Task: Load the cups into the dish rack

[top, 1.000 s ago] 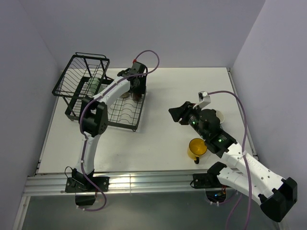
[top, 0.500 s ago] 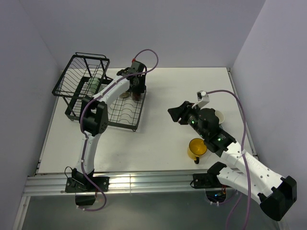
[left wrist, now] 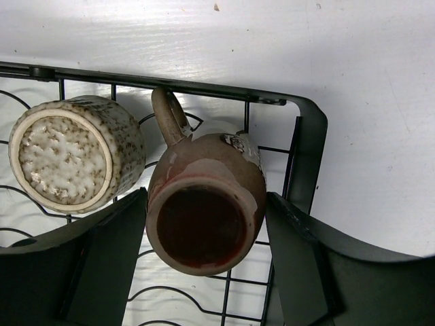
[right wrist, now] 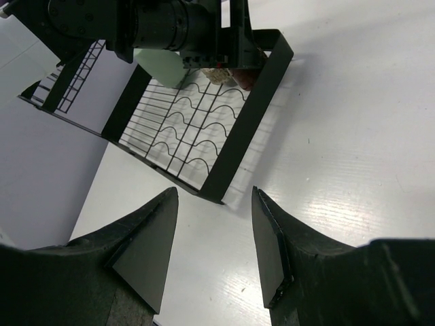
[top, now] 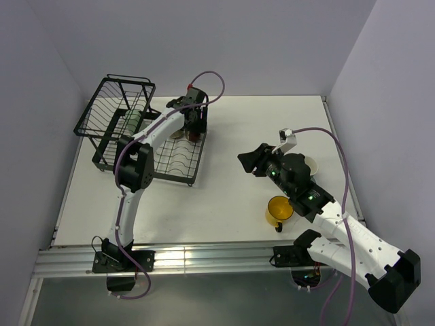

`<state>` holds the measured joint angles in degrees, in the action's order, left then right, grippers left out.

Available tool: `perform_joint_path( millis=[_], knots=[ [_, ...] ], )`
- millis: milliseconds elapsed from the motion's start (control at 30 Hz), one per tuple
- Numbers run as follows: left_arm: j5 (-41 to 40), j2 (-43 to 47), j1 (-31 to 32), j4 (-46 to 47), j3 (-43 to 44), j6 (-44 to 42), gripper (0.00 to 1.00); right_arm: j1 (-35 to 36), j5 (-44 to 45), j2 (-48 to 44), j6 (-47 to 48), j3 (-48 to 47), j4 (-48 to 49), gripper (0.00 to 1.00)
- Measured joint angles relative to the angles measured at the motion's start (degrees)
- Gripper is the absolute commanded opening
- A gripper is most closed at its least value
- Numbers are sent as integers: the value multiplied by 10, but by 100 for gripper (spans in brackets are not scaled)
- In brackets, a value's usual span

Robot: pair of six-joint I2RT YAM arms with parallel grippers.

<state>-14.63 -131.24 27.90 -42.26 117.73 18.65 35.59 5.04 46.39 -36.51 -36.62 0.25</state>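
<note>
My left gripper (top: 194, 124) reaches over the far right corner of the black wire dish rack (top: 178, 161). In the left wrist view my left gripper (left wrist: 206, 207) is shut on the dark brown mug (left wrist: 204, 224), which is tilted with its mouth toward the camera over the rack's corner (left wrist: 306, 136). The beige speckled cup (left wrist: 75, 153) sits upside down in the rack beside it. The pale green tumbler (top: 131, 121) lies in the basket section. The yellow mug (top: 279, 209) stands on the table by my right arm. My right gripper (top: 248, 161) is open and empty above the table.
A small white dish (top: 310, 164) sits partly hidden behind the right arm. In the right wrist view the rack's near corner (right wrist: 221, 183) lies ahead of the open right gripper (right wrist: 214, 191), with the green tumbler (right wrist: 163, 64) beyond. Grey walls close in on the table's left, back and right.
My left gripper with the brown mug has hardly moved. My right gripper has hardly moved either.
</note>
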Motion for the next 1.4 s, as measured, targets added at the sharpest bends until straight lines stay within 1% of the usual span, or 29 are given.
perform_joint_path(
  millis=[333, 467, 800, 900, 1100, 1233, 1400],
  knots=[
    [-3, 1, 0, 1, 0, 0, 76, 0, 2, 0, 1, 0, -2, 55],
    [-9, 6, 0, 5, -2, 0, 77, 0, 14, -1, 2, -8, -22, 55],
    [-23, 62, 0, 5, -1, 0, 77, 0, 50, -1, 3, -39, -67, 54],
    [-27, 79, 0, 4, -1, 0, 77, 0, 84, 4, -4, -63, -116, 55],
    [-33, 136, 5, 3, -1, 2, 77, -4, 203, 22, -36, -142, -237, 59],
    [-33, 193, 12, 6, -3, 6, 77, -33, 257, 30, -51, -178, -303, 60],
    [-27, 287, 38, 20, -35, 16, 77, -145, 238, 59, -42, -182, -343, 58]
  ],
)
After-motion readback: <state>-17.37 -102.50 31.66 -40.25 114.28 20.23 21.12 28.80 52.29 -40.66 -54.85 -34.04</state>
